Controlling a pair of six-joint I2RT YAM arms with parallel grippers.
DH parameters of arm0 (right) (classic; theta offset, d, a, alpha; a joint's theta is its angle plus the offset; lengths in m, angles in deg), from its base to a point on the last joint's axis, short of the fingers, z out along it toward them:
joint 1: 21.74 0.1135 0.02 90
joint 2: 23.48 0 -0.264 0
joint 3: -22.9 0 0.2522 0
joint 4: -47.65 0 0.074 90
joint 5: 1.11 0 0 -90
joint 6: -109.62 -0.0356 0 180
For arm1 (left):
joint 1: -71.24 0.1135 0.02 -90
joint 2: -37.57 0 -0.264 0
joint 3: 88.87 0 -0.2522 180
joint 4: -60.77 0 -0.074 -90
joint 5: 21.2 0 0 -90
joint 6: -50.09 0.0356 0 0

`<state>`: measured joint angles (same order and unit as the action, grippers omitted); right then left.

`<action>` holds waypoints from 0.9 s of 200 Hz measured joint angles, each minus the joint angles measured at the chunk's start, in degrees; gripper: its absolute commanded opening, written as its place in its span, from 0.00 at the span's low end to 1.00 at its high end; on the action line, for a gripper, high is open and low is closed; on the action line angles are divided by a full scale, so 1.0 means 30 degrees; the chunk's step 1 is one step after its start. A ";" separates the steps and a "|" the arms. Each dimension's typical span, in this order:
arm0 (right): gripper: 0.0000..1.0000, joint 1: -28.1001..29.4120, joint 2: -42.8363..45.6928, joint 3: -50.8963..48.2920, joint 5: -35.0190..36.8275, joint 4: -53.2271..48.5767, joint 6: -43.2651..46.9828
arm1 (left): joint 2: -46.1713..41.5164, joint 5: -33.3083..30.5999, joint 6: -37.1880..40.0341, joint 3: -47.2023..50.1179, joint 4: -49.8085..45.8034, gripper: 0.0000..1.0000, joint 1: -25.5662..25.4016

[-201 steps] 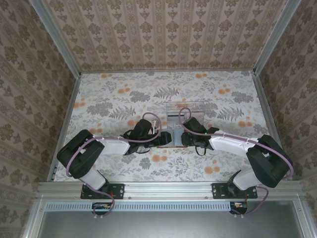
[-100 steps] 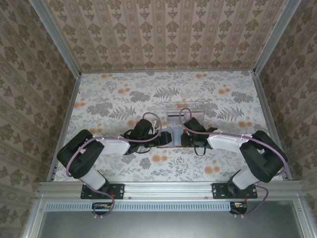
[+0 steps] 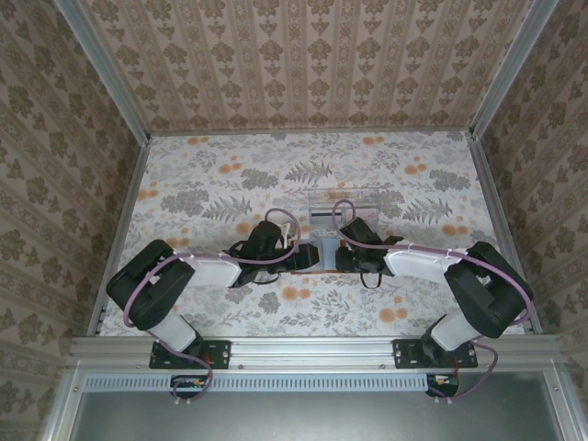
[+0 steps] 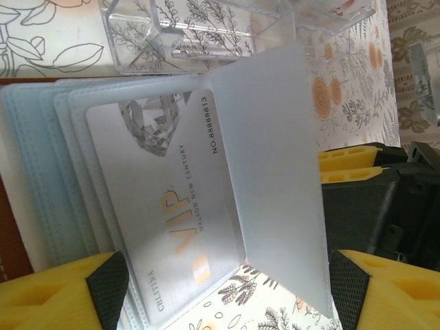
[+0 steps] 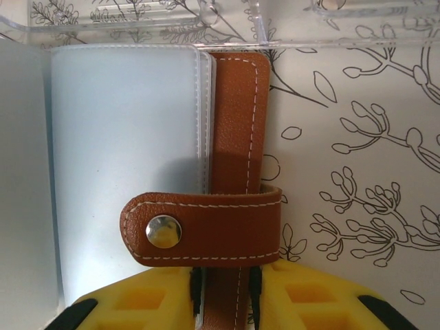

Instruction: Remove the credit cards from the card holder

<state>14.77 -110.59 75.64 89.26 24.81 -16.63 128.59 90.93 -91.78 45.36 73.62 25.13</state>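
The card holder [image 3: 310, 258] lies open between both grippers at the table's middle. In the right wrist view its brown cover edge [image 5: 237, 137] and snap strap [image 5: 206, 230] sit beside pale blue sleeves [image 5: 124, 158]. My right gripper [image 5: 223, 295] is shut on that brown edge. In the left wrist view a silver credit card [image 4: 165, 220] with gold VIP lettering rests inside a translucent sleeve, and one sleeve page [image 4: 275, 158] stands raised. My left gripper [image 4: 227, 295] is open, with its yellow fingers [image 4: 55, 295] on either side of the sleeves. Other cards are in the clear tray behind the holder.
A clear plastic tray [image 3: 344, 204] stands just behind the card holder, close to both grippers, its wall [image 5: 137, 27] almost touching the sleeves. The floral tabletop [image 3: 230, 175] is walled in by patterned panels on three sides.
My right arm shifted slightly to the left and its jaws narrowed on the brown cover. The left arm and the card holder stayed put.
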 measured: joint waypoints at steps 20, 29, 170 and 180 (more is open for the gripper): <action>0.29 0.0000 0.0000 0.0000 0.0000 0.0000 0.0000 | -0.0007 0.0058 0.0000 0.0000 0.0022 0.85 0.0000; 0.29 0.0000 0.0000 0.0000 0.0007 0.0000 0.0000 | -0.0029 0.0087 0.0000 0.0000 0.0044 0.87 0.0000; 0.34 0.0000 0.0044 0.0000 -0.0015 0.0036 0.0000 | 0.0007 0.0255 -0.0036 0.0000 0.0379 0.84 -0.0015; 0.34 0.0000 0.0153 -0.0029 -0.0051 0.0036 0.0007 | 0.0044 0.0160 0.0007 0.0000 0.0262 0.82 -0.0015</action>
<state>14.77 -110.13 75.55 89.10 24.92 -16.61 128.72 91.41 -91.76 45.36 74.41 25.09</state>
